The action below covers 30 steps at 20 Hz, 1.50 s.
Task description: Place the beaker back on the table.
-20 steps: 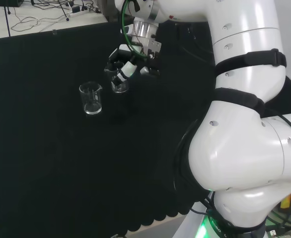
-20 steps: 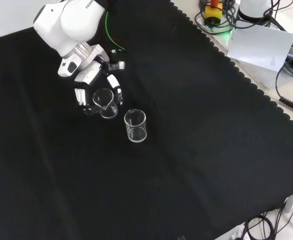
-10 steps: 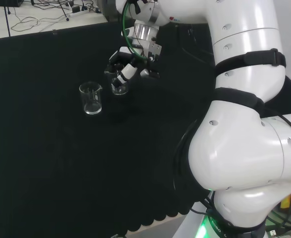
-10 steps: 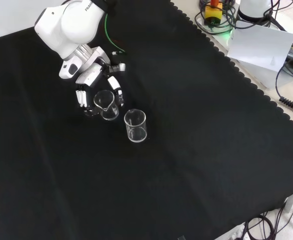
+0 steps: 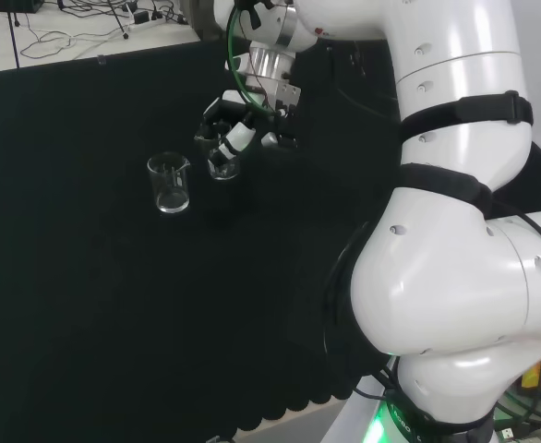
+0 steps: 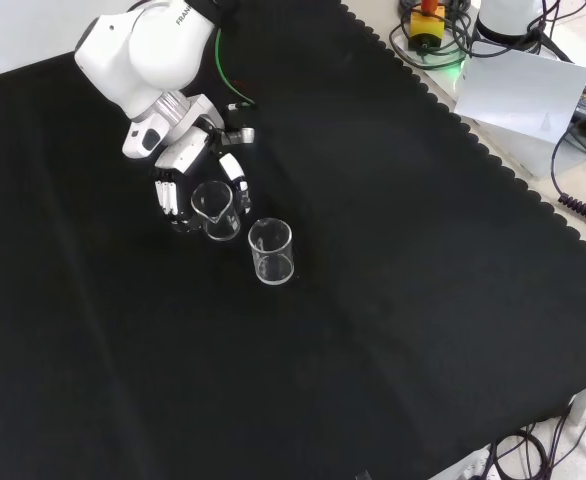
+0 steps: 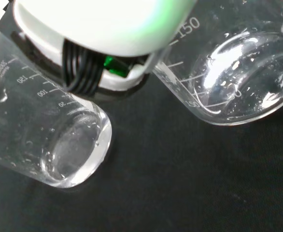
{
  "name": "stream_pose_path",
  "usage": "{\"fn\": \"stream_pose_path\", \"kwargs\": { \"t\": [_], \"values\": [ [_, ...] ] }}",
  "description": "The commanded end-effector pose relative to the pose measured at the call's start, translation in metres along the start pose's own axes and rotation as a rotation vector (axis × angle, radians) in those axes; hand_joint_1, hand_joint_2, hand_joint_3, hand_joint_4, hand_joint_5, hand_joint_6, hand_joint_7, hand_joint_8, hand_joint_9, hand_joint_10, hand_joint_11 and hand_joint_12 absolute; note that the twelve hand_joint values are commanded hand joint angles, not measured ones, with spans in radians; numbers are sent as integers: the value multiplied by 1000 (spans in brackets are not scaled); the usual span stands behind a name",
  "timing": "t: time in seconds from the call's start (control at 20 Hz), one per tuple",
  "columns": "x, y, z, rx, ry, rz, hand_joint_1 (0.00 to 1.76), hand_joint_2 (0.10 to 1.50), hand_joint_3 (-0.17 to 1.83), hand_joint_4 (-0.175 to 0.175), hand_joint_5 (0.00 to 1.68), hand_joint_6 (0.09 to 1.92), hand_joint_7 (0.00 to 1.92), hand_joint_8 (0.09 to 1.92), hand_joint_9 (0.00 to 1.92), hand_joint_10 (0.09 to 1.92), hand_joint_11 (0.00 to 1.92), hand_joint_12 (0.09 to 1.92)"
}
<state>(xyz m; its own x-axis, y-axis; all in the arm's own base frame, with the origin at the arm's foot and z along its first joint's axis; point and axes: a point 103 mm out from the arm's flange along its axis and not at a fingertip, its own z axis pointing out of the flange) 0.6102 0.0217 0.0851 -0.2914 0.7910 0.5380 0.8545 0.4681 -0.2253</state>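
Two clear glass beakers are on the black cloth. The hand (image 5: 237, 129) has its fingers and thumb curled round the smaller beaker (image 5: 222, 164), upright and low over the cloth; whether its base touches I cannot tell. In the front view the hand (image 6: 185, 165) grips this beaker (image 6: 216, 211) from the upper left. The second beaker (image 5: 169, 184) stands free to its left in the head view, and sits nearer and to the right (image 6: 271, 251) in the front view. The wrist view has two graduated beakers (image 7: 233, 82) (image 7: 52, 145) close together below a blurred white part of the hand (image 7: 107, 29).
The arm's big white links (image 5: 455, 231) take up the right of the head view. A green cable (image 6: 223, 70) runs along the wrist. The cloth's scalloped edge (image 6: 493, 160), cables and a white box lie at the front view's right.
The hand has sunk a little toward the cloth with the beaker in it, drifting slightly toward the free beaker. The free beaker has not moved.
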Motion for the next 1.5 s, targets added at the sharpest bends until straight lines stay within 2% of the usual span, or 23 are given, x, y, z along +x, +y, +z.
{"fn": "stream_pose_path", "kwargs": {
  "t": [0.05, 0.25, 0.35, 0.45, 0.55, 0.6, 0.7, 0.95, 1.05, 1.1, 1.25, 1.5],
  "values": [
    [2, -4, 2, 1, -37, -7, 1414, 573, 985, -136, 1005, 1219, 1036, 1240, 1191, 1096, 860, 1075],
    [2, -8, 5, 5, -49, -12, 1401, 644, 859, -112, 1005, 1189, 989, 1218, 1169, 1041, 898, 1022],
    [3, -9, 5, 8, -49, -11, 1391, 716, 734, -104, 989, 1186, 963, 1206, 1136, 995, 931, 1021],
    [3, -9, 5, 9, -52, -10, 1284, 794, 624, -5, 992, 1150, 980, 1137, 1028, 961, 873, 1080],
    [4, -10, 5, 8, -59, -6, 1202, 802, 599, -110, 1012, 1085, 922, 1086, 961, 910, 770, 1159],
    [4, -11, 5, 9, -63, -3, 1185, 803, 592, -142, 1017, 1067, 902, 1071, 946, 886, 732, 1189],
    [3, -12, 5, 7, -61, 3, 1170, 808, 576, -164, 1022, 1047, 881, 1051, 935, 853, 687, 1222],
    [1, -15, 6, -1, -53, 16, 1154, 865, 465, -141, 1013, 1022, 840, 996, 930, 770, 627, 1265],
    [1, -15, 6, -3, -47, 18, 1197, 694, 666, -92, 893, 1021, 824, 966, 931, 723, 607, 1270],
    [0, -16, 7, -4, -43, 18, 1209, 622, 763, -80, 851, 1023, 809, 950, 929, 704, 596, 1274],
    [0, -16, 9, -9, -38, 18, 1217, 532, 871, -73, 771, 1013, 731, 898, 889, 665, 550, 1288],
    [1, -17, 11, -22, -26, 20, 1193, 506, 866, -67, 624, 986, 533, 853, 699, 668, 397, 1344]
  ]
}}
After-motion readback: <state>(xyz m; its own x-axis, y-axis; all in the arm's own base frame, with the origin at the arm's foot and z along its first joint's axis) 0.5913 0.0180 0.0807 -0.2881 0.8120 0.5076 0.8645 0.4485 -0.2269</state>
